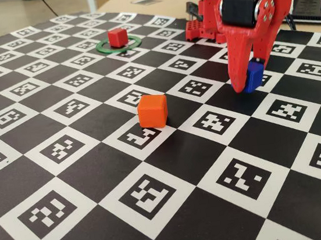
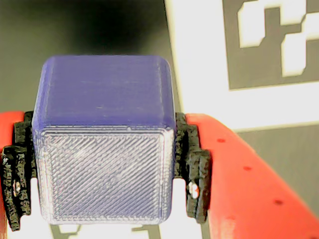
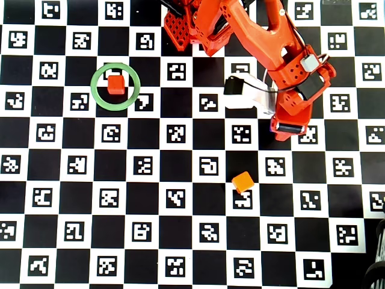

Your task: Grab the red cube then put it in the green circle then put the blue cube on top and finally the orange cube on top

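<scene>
**Ana:** While the arm leans low over the checkerboard mat (image 1: pixel 97 180), look at the wrist view: the blue cube (image 2: pixel 104 149) fills the space between the two fingers, and the black pads (image 2: pixel 192 169) press against its left and right faces.

**Ben:** So the gripper (image 1: pixel 249 82) is closed around it?

**Ana:** Clamped snugly on the blue cube, yes. In the fixed view the cube (image 1: pixel 255 76) sits at the very tip of the red fingers, right down at the board; whether it touches the surface, I cannot tell.

**Ben:** And overhead?

**Ana:** The arm covers that cube almost completely there. The gripper (image 3: pixel 289 129) points down at the right side of the board.

**Ben:** Other pieces?

**Ana:** The red cube (image 3: pixel 115 84) rests inside the green circle (image 3: pixel 95 93), far left of the arm in the overhead view. The orange cube (image 3: pixel 243 181) stands alone on the board, near the gripper, below and left of it in that view, not touching anything.
</scene>
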You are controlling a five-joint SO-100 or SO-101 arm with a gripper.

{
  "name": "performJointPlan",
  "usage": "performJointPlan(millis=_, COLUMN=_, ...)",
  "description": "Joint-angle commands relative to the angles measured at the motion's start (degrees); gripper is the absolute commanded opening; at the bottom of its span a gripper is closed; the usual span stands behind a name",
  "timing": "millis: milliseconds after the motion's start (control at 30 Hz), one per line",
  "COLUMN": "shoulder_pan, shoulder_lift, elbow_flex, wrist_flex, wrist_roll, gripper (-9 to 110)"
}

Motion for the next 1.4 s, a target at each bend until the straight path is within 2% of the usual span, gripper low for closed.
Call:
performJointPlan(millis=0, shoulder_pan=4.0, shoulder_lift=5.9, elbow_flex=-11.0, wrist_flex=9.1, wrist_roll=-4.0, gripper=4)
performJointPlan(millis=267, shoulder_pan=18.1, shoulder_lift=7.5, elbow_flex=-26.2, wrist_flex=25.0, wrist_roll=-25.4, gripper=0)
performJointPlan(millis=500, shoulder_pan=36.5, shoulder_lift=8.1, elbow_flex=-26.1, wrist_flex=32.7, wrist_roll=-44.2, gripper=-1)
performJointPlan(millis=733, shoulder_pan=58.4, shoulder_lift=12.7, elbow_flex=-21.9, wrist_flex=31.7, wrist_roll=-61.2, gripper=1)
performJointPlan(millis=933, shoulder_pan=72.2, shoulder_lift=13.6, elbow_flex=-21.7, wrist_flex=33.9, wrist_roll=-72.7, gripper=1)
performJointPlan(millis=1367, shoulder_pan=93.1, shoulder_lift=16.2, elbow_flex=-16.5, wrist_flex=33.1, wrist_roll=-92.4, gripper=1)
